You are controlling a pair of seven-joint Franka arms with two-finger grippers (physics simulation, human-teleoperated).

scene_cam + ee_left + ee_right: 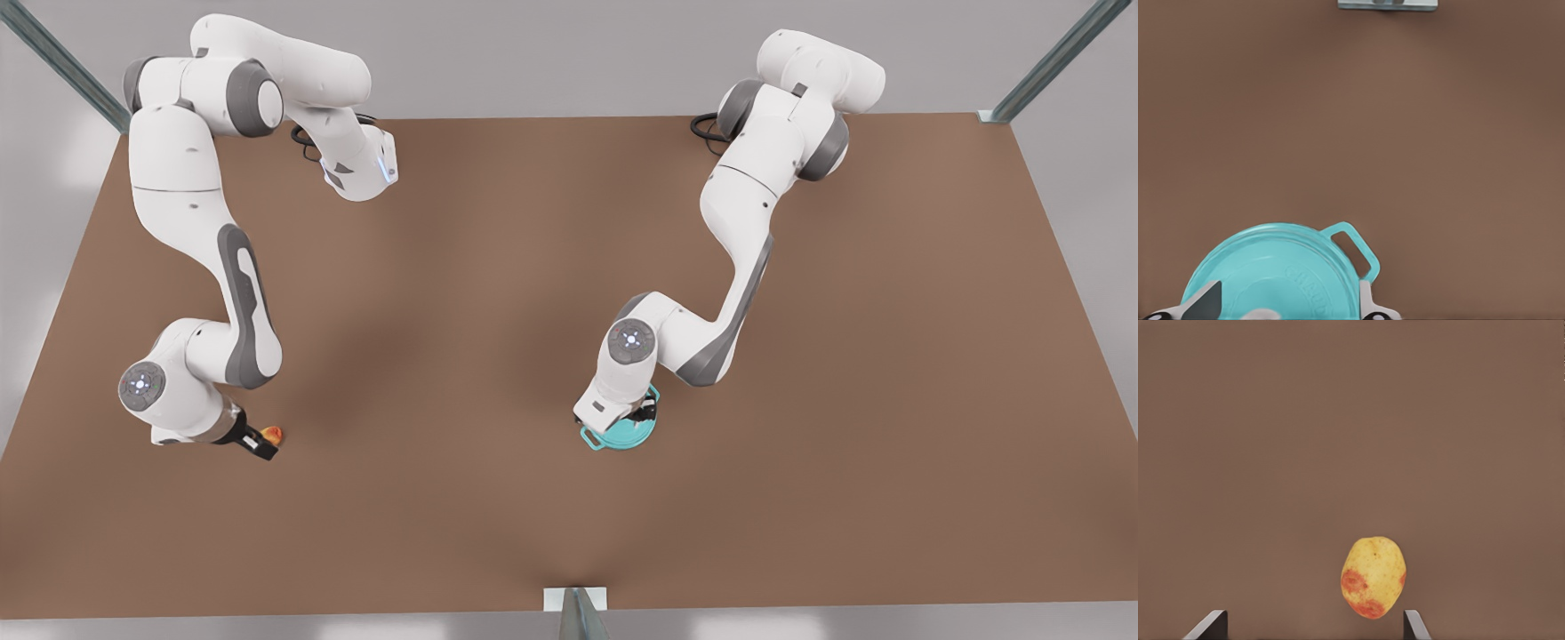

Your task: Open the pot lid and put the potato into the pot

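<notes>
Right, going across the front view from its left: the right gripper (pixel 263 442) is hanging low just beside the potato (pixel 276 435), fingers (pixel 1208 625) spread wide, nothing between them. In the right wrist view the potato (pixel 1373 577) is lying on the bare desk (pixel 498 293) between the two fingertips but ahead of them, not yet enclosed. It looks like a smooth oval lump, yellow with orange-red blotches, probably firm and light; rounded skin, so it could squirt out of a pinch. I'd take it across the short axis, at the widest part.

Toward the front view's right, the left gripper (pixel 642 413) is sitting down over the pot (pixel 622 435). The lid (pixel 1271 273) is on, covering the pot; one loop handle (pixel 1355 250) is sticking out at the side. Left fingers (pixel 1205 303) are standing apart over the lid, one tip on each side; the knob itself is hidden under the gripper, so can't tell if they're touching it. The lid looks like hard glossy teal, rigid, with embossed lettering, likely light. The knob is the only sane grip point; the flat disc offers no edge.

Pot and potato are sitting well apart on the desk, matte brown and flat.
</notes>
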